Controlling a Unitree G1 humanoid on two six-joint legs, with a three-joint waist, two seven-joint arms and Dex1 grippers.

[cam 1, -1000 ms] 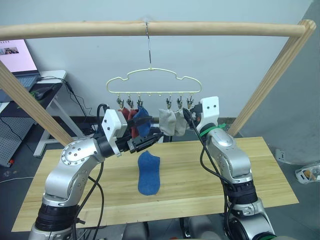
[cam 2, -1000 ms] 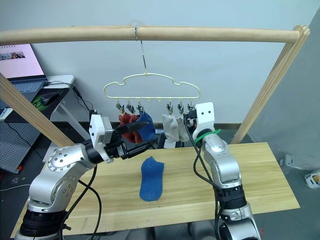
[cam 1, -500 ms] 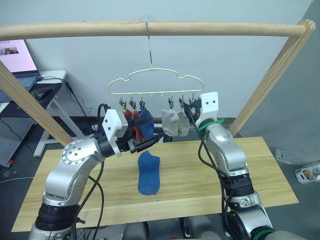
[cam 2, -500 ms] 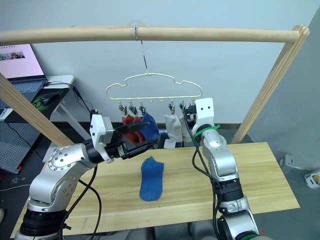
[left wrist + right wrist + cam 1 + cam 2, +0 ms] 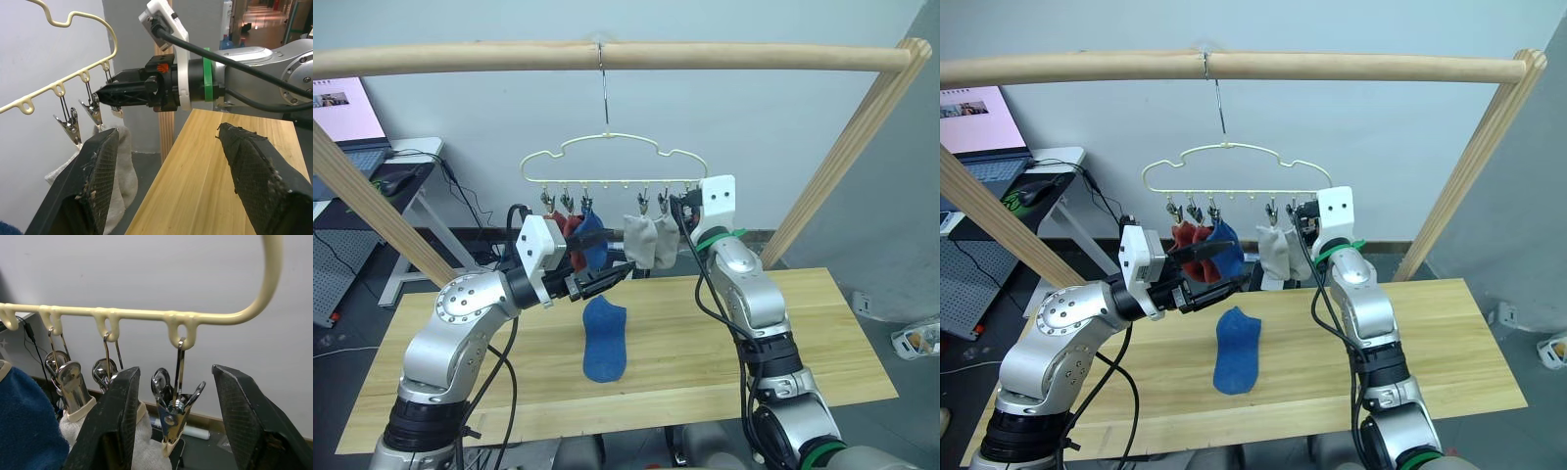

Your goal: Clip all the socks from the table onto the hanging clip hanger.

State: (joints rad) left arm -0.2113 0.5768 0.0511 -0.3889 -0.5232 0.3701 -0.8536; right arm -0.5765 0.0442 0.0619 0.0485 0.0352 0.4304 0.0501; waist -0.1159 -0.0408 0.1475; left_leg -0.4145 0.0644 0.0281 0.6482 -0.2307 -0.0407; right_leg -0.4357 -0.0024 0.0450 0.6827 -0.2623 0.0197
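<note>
Blue knit sock (image 5: pixel 604 340): one, flat on table (image 5: pixel 822 333), centre, below clip hanger (image 5: pixel 607 162). Soft, light, limp; likely best pinched at the cuff edge so it hangs free. Hung already: two red, one blue, two grey. Left pincer (image 5: pixel 603 277): released, empty, above the sock. Right pincer (image 5: pixel 171 431): released, fingers either side of the end clip (image 5: pixel 172 404), not grasping.

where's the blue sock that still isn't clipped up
In the head views, the blue sock lies flat mid-table, below the clip hanger, between both arms.
</note>
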